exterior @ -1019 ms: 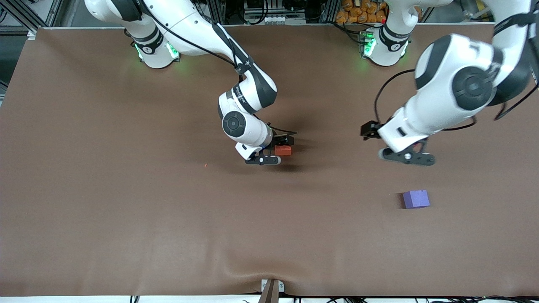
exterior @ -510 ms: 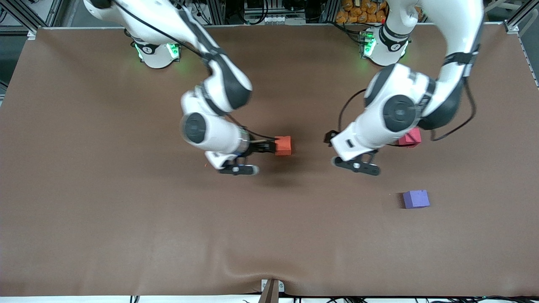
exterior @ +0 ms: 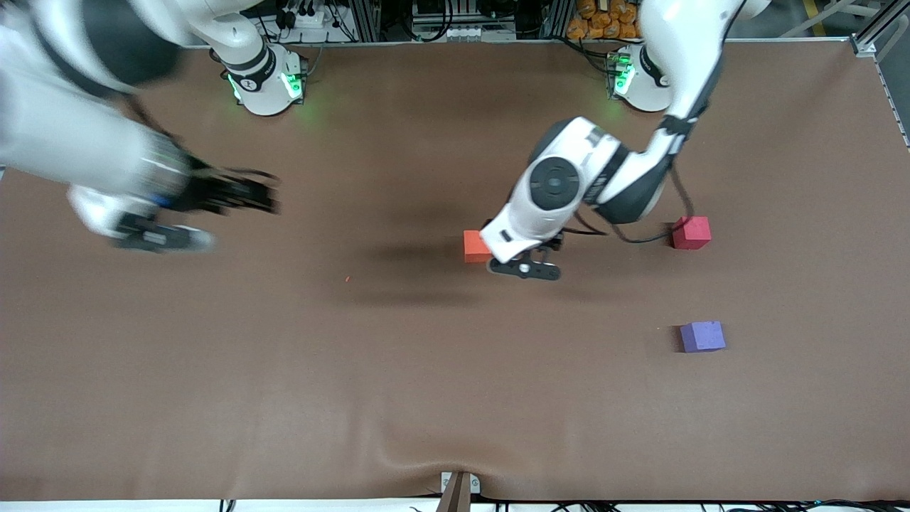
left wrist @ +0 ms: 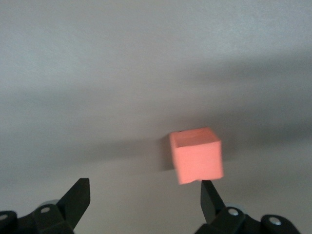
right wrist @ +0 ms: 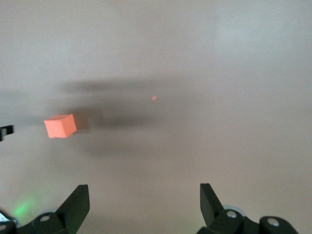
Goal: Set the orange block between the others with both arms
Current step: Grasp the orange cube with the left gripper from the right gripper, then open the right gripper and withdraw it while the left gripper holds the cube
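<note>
Right gripper (exterior: 206, 210) hangs over bare worktop (exterior: 284, 370) at the right arm's end, jaws spread, holding nothing. The orange block (exterior: 475, 246) sits mid-worktop, ungripped. Left gripper (exterior: 530, 259) is well above the table, to the right of it, jaws spread and empty, both fingertips well above the block. Pinkish-red cube (exterior: 691, 232) and purple cube (exterior: 702, 336) lie well apart. Risk: an off-centre descent could let a fingertip knock or tip the block.
</note>
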`<state>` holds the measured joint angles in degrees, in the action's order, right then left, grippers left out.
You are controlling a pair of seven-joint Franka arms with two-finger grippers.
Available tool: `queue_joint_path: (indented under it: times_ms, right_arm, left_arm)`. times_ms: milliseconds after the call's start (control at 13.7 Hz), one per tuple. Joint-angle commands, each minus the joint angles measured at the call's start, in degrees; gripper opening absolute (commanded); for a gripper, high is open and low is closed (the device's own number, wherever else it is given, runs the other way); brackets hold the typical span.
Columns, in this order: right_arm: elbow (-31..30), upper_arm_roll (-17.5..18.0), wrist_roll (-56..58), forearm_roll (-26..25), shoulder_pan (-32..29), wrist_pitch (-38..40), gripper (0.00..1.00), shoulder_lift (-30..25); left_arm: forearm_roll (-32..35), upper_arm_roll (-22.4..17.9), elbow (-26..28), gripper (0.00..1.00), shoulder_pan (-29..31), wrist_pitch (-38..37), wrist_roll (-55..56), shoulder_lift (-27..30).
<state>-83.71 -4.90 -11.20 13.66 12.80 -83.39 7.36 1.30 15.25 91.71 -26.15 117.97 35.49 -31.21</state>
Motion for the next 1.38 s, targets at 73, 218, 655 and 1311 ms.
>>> queue_joint_path:
  times_ms: [73,218,655,1311]
  right_arm:
    - [2.0,1.9,15.9,-7.2,-10.1,3.9,1.0,-2.0]
    - [2.1,1.9,22.3,-11.2,-12.9,3.9,1.0,-3.2]
    - [1.5,1.9,23.3,-14.2,-15.0,4.1,1.0,-4.6]
    - [1.8,1.8,23.1,-14.5,-14.9,9.8,1.0,-5.0]
  left_arm:
    - [5.4,-0.4,-1.0,1.0,-3.3,5.4,11.1,-4.9]
    - [6.3,-0.7,-1.4,1.0,-5.7,7.8,15.1,-7.6]
    - [9.6,-0.8,-3.3,1.0,-7.5,8.7,17.9,-12.0]
    - [11.0,-0.8,-1.5,0.0,-3.7,4.7,17.1,-8.6]
